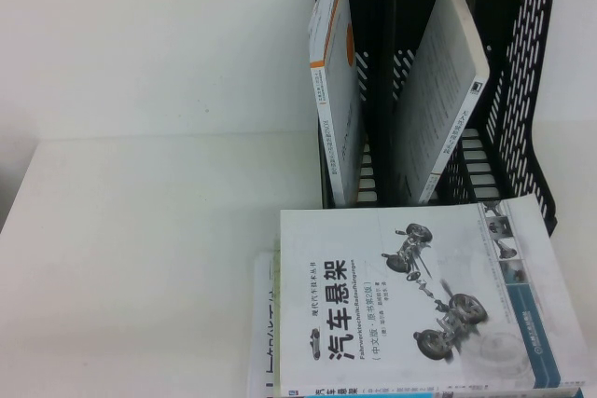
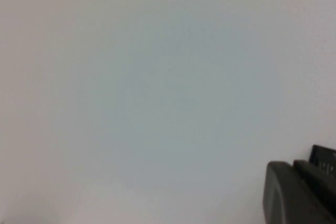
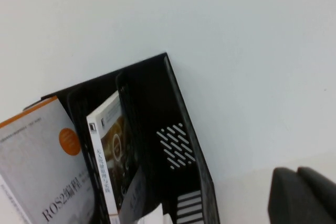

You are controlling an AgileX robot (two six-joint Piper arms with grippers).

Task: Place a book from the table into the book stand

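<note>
A: Where was the book (image 1: pixel 424 295) found?

B: It was seen lying flat, front cover up, on top of a small pile of other books (image 1: pixel 266 323) at the near edge of the table (image 1: pixel 140 230). Its far edge lay just in front of the book stand's (image 1: pixel 532 90) base, if not touching it. Nothing was gripping it.

A: And the stand itself?

B: Two slots were already taken: a white book with an orange band along its top leaned in the left one, a second white book (image 1: pixel 443 90) in the middle. The rightmost slot was judged to be free.

A: The grippers?

B: Neither arm was visible from above. Only a dark corner of the left gripper (image 2: pixel 299 192) was caught in its wrist view, against blank white; a similar corner of the right gripper (image 3: pixel 304 195) was shown with the stand in view. How far either was open could not be told, and nothing was seen held.

A: What might have gone wrong?

B: A large paperback lying flat offers little to grasp; the book beneath could be lifted or dragged along. Floppy covers might be caught on the stand's front lip or a divider, and the light stand could be pushed back.
</note>
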